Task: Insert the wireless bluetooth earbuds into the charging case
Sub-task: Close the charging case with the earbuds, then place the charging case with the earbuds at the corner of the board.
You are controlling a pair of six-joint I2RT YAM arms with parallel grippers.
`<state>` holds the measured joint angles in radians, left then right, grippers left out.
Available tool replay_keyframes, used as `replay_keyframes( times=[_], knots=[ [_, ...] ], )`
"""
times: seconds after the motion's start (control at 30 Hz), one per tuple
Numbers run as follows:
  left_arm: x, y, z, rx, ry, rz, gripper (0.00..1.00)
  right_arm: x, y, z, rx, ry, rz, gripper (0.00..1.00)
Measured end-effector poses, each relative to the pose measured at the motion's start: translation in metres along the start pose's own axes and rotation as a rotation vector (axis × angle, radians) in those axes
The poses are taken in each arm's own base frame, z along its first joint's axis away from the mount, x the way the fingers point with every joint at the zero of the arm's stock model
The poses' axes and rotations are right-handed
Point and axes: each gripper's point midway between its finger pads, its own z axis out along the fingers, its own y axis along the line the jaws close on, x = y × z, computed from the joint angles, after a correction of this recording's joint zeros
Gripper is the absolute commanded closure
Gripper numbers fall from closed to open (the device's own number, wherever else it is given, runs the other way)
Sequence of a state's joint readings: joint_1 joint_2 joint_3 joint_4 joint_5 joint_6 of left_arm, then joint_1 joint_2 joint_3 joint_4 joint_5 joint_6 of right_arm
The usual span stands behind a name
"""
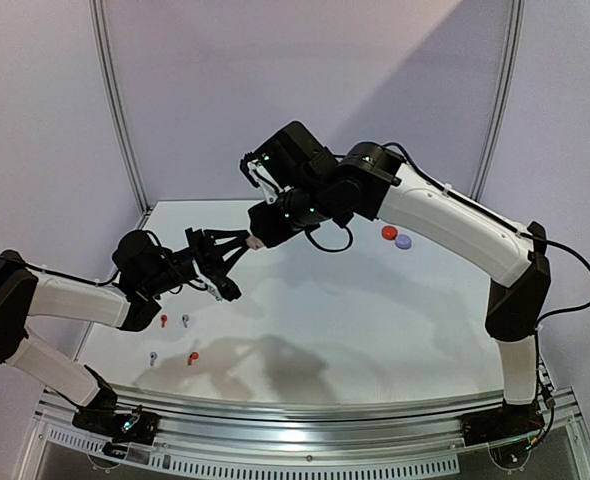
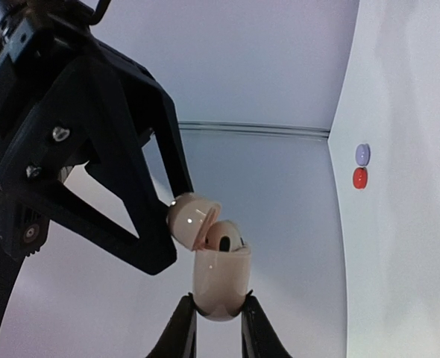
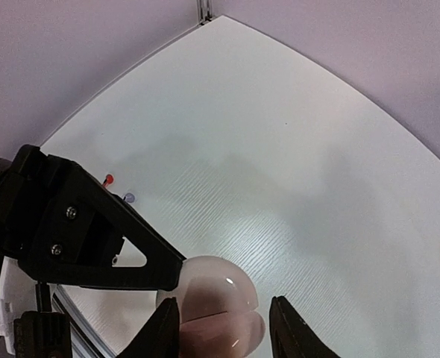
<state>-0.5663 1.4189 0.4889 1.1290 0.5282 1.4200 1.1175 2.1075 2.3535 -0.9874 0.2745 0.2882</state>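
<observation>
Holding the charging case point(image 2: 220, 280) in mid-air above the table point(image 1: 375, 320), between the two arms rather than down on the surface. Clenched with the left jaws low on its rounded base, most likely to steady the body and leave the top free. Lid point(image 2: 194, 216) tipped open to one side, with the right jaws part-way spread and set about it, one tip touching its edge in the left wrist view; impossible to say whether pinching it or only propping it. Probably placed so to keep the hinge from swinging shut. Inside the open mouth, seemingly a white earbud point(image 2: 224, 237) seated in its well, pale with a dark spot; no second one discernible. Down near the left side of the table, four loose earbuds: a red earbud point(image 1: 163, 320) beside a lavender earbud point(image 1: 185, 320), then nearer the bases another lavender point(image 1: 153, 357) and another red point(image 1: 192, 357), all well apart from the held case. Far over to the right, a red case point(image 1: 389, 232) just beside a lavender case point(image 1: 404, 241), both apparently closed, likely meant for those pairs. Judging by this, white pair close to done; closing the lid without jolting the seated bud the likely next concern.
</observation>
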Motion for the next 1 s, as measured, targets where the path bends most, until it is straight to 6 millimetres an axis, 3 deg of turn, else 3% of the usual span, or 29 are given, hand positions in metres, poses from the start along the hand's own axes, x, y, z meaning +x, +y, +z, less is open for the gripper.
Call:
replay_keyframes(
  times=[0.37, 0.6, 0.83, 1.0],
  knots=[
    [0.006, -0.002, 0.0, 0.008, 0.037, -0.025, 1.0, 0.023, -0.002, 0.002, 0.005, 0.083, 0.05, 0.58],
    [0.011, -0.001, 0.002, 0.006, 0.059, -0.166, 1.0, 0.017, -0.007, -0.014, -0.003, 0.047, 0.064, 0.43],
    [0.032, 0.015, 0.012, -0.027, 0.113, -0.697, 1.0, -0.006, -0.033, -0.071, -0.101, -0.139, 0.117, 0.09],
    [0.043, 0.054, 0.02, -0.072, 0.011, -1.203, 1.0, -0.027, -0.059, -0.11, -0.189, -0.303, 0.155, 0.06]
  ],
)
